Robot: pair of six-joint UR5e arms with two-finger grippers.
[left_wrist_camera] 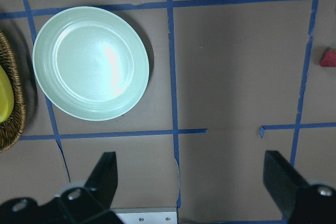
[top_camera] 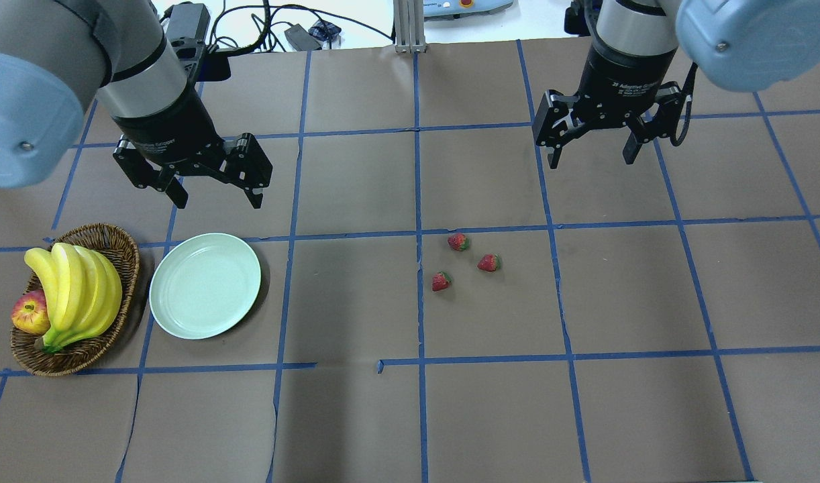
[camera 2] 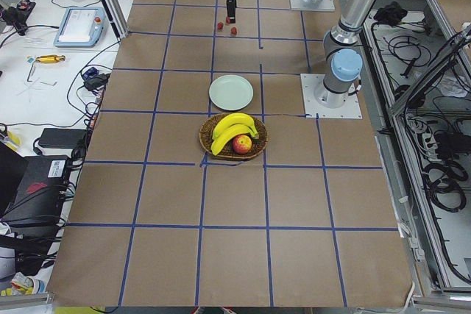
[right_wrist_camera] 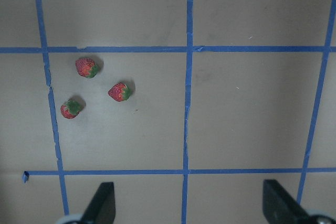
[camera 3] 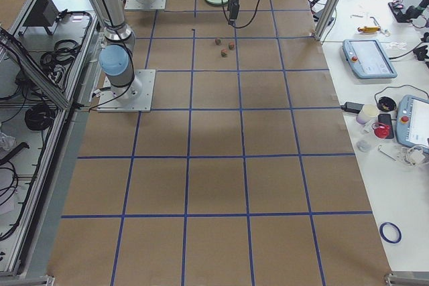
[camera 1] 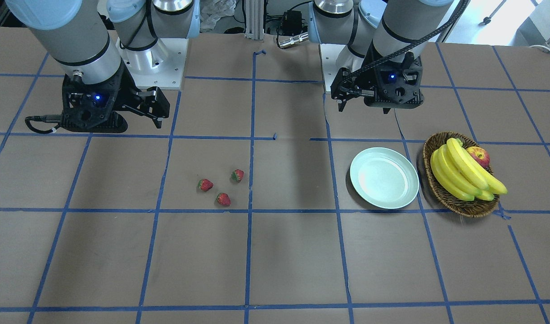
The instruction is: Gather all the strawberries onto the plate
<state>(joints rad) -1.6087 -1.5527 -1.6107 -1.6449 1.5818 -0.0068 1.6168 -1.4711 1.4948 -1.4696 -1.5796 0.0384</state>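
3 strawberries (top_camera: pixel 458 241) mid-table, plate (top_camera: pixel 205 286) well apart, nr basket (top_camera: pixel 129 268), L+R jaws wide open, empty

Overhead view, upper right of frame: small white print on my right end effector (top_camera: pixel 592 161), on its black body, reads roughly "2F Adaptive"; the rest blurs. Similar print on my left end effector (top_camera: pixel 219 201), upper left, is illegible.

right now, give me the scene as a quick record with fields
strawberries: three, clustered on robot's right, none in plate
plate: empty, robot's left, beside basket
left pincer: open, holding nothing
right pincer: open, holding nothing
basket: holds bananas and apple
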